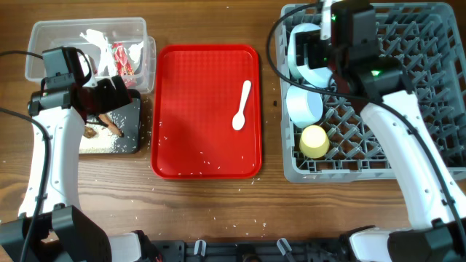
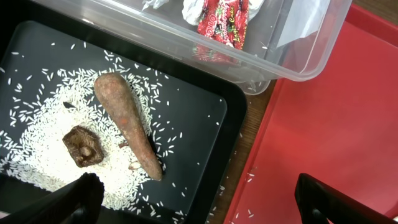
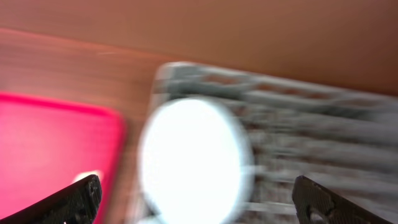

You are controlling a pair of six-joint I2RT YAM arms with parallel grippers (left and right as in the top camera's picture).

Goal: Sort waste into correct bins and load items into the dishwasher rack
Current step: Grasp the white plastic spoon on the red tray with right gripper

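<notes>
The white spoon [image 1: 242, 106] lies on the flat red tray [image 1: 196, 138]. The clear tub [image 1: 138, 30] holds the red-and-white wrapper [image 2: 222, 22] and paper scraps. The black tray [image 2: 205, 118] holds rice crumbs [image 2: 43, 155], the brown stick scrap [image 2: 127, 121] and the brown lump [image 2: 83, 146]. My left gripper [image 2: 196, 205] is open and empty over the black tray's right edge. The grey rack [image 1: 415, 80] holds the round plate [image 1: 294, 44] on edge, a pale bowl [image 1: 304, 105] and the yellow cup [image 1: 314, 141]. My right gripper [image 3: 199, 205] is open above the plate [image 3: 193, 162]; its view is blurred.
Loose rice grains lie scattered on the red tray [image 2: 323, 124] and on the wooden table [image 1: 204, 211] in front of it. Cables run along both arms.
</notes>
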